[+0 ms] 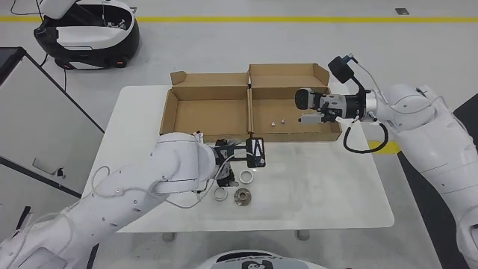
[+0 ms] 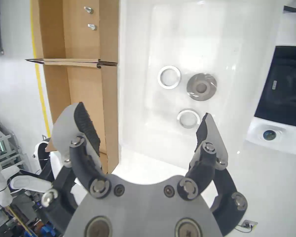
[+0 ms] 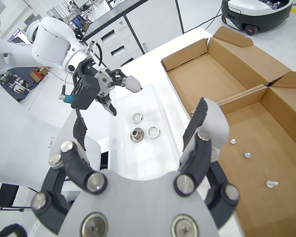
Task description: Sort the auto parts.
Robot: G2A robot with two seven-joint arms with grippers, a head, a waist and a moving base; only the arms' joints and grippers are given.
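Note:
Two silver rings (image 1: 245,176) (image 1: 221,193) and a flanged metal hub (image 1: 240,197) lie close together in a clear plastic tray on the white table (image 1: 321,187), in front of a two-compartment cardboard box (image 1: 211,82). In the left wrist view the rings (image 2: 169,77) (image 2: 188,117) and hub (image 2: 201,86) lie just beyond my open left gripper (image 2: 143,114), which hovers above them holding nothing. My right gripper (image 1: 305,109) stands open over the right compartment (image 3: 256,124), where three small bolts (image 3: 232,141) (image 3: 247,155) (image 3: 271,184) lie on the floor. The right wrist view also shows the left gripper (image 3: 125,99) above the hub (image 3: 137,134).
The box sits at the table's far edge with its flaps (image 1: 287,69) raised. A mobile robot base (image 1: 89,30) is parked on the floor at the back left. A white cabinet (image 1: 37,134) stands beside the table's left side.

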